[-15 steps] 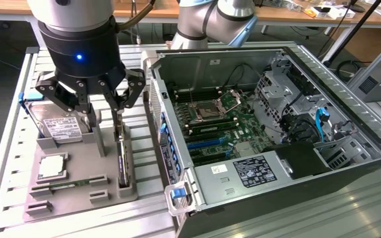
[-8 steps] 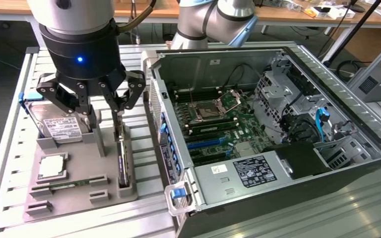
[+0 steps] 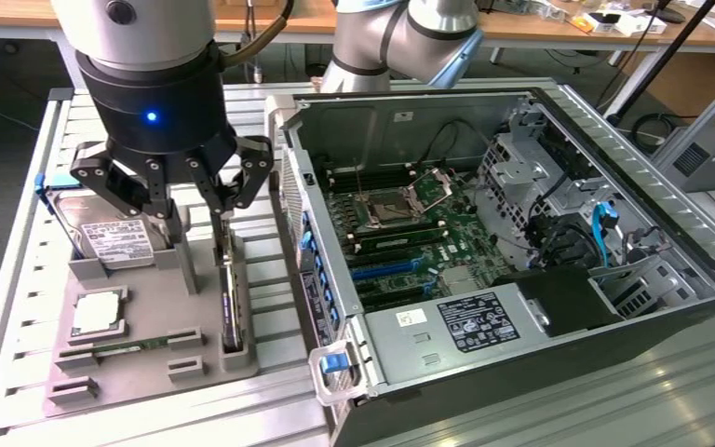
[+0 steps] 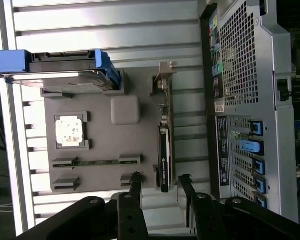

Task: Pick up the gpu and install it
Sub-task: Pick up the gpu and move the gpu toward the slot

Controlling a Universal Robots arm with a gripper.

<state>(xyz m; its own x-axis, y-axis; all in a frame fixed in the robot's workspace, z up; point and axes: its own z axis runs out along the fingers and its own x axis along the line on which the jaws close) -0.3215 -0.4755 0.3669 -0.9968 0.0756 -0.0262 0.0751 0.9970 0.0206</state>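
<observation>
a slatted metal surface (image 3: 16,335) carries a grey parts tray (image 3: 165,307), with an open computer case (image 3: 345,130) just beside it on the exterior view's right. the tray also holds a hard drive (image 3: 115,237) in a blue frame and a slim memory stick (image 3: 128,349).

the gpu (image 3: 231,298) stands on its thin edge in a slot along the side of the tray nearest the case. the end effector (image 3: 194,216) hangs above the tray with its fingers (image 4: 136,187) apart, holding nothing and touching nothing. in the wrist view the card's dark edge runs into the gap between them.

the step in hand looks like the reach for the grasp. to do it well, the fingers should straddle the card with one on each flat face. the descent should be straight down and square to the card, so neither tip lands on its top edge or knocks the tray posts. a hold near the middle of its length would likely keep it from tipping.

the gpu's long axis runs along the tray, parallel to the case's near wall. its silver bracket (image 4: 162,75) sits at the end toward the hard drive. i cannot tell which way the fan side faces.
</observation>
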